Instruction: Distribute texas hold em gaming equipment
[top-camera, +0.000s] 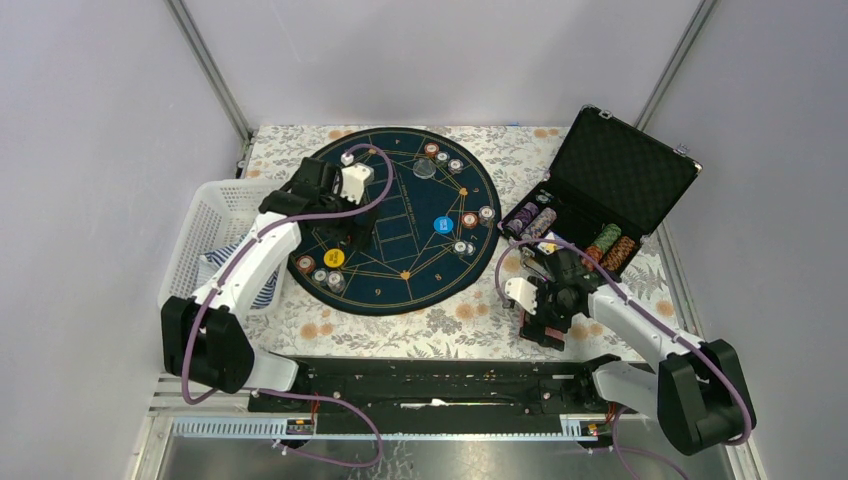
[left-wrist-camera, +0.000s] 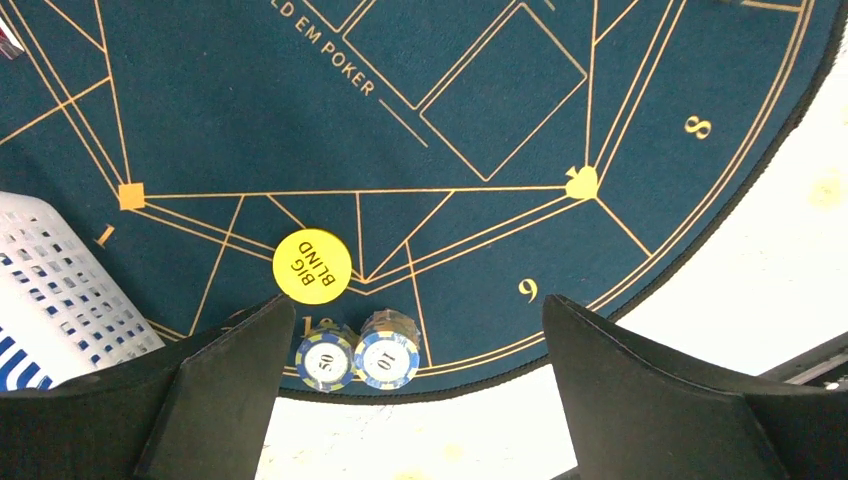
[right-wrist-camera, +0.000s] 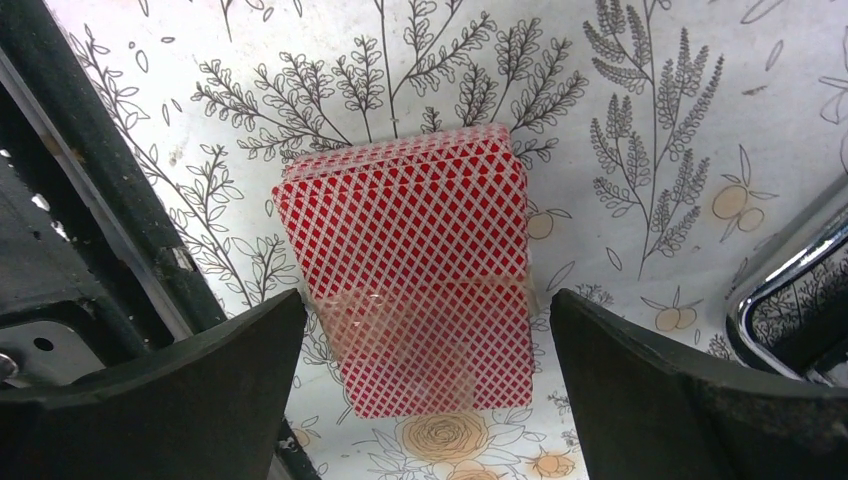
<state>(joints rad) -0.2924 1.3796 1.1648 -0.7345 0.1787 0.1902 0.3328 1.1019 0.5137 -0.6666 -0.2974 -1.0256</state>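
The right gripper (right-wrist-camera: 428, 300) hangs wide open and grips nothing. Its fingers stand either side of the red-backed cards (right-wrist-camera: 410, 250), stacked on the floral cloth (right-wrist-camera: 650, 100) near the table's front edge, with the black case (right-wrist-camera: 790, 300) close by. The left gripper (left-wrist-camera: 418, 330), equally spread and empty, hovers over two chip stacks (left-wrist-camera: 357, 355) at the near-left rim of the mat (left-wrist-camera: 480, 100). The yellow button (left-wrist-camera: 311, 266) lies just beyond them and the white basket (left-wrist-camera: 60, 290) alongside.

The round dark-blue mat with gold lines (left-wrist-camera: 230, 110) is running past the left wrist view's top edge, cropping its gold lettering to "LD EM POKER". At the mat's near rim, two striped-edge poker chips (left-wrist-camera: 388, 355) are partly covering a gold numeral. Beside the mat, a white plastic lattice basket (left-wrist-camera: 60, 280) is running off the left edge.
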